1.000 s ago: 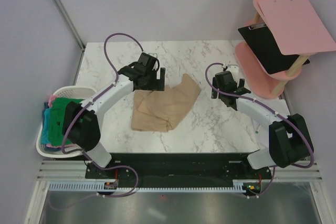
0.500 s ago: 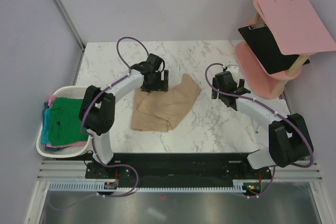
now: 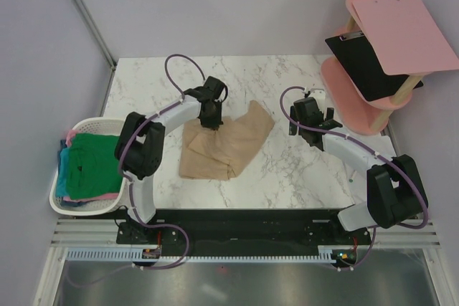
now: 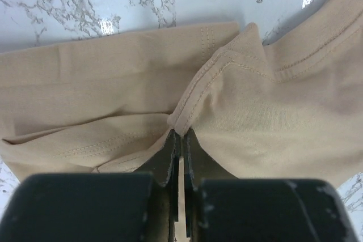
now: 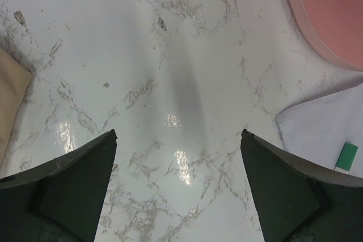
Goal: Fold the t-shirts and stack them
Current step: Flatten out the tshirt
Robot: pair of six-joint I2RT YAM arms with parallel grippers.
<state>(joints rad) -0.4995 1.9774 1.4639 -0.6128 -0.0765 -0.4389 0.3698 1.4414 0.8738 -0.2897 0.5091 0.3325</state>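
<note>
White-and-black arms (image 3: 172,114) — seemingly purple cables (image 3: 179,56)

the tan t-shirt (image 3: 226,145) is plain beige with matching stitching, on a table (image 3: 287,170) of white marble veined grey. left of the tan t-shirt, a white slatted basket (image 3: 90,124) — green t-shirt (image 3: 93,163) over a teal-blue t-shirt (image 3: 64,173) and a pink t-shirt (image 3: 107,196). right of it, a pink stand (image 3: 343,89).

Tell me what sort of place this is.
Probably a robotics lab cell, not a home: plain partition walls, robot arms bolted at the edge of a marble-look table, a laundry basket and tan t-shirt as props.
</note>
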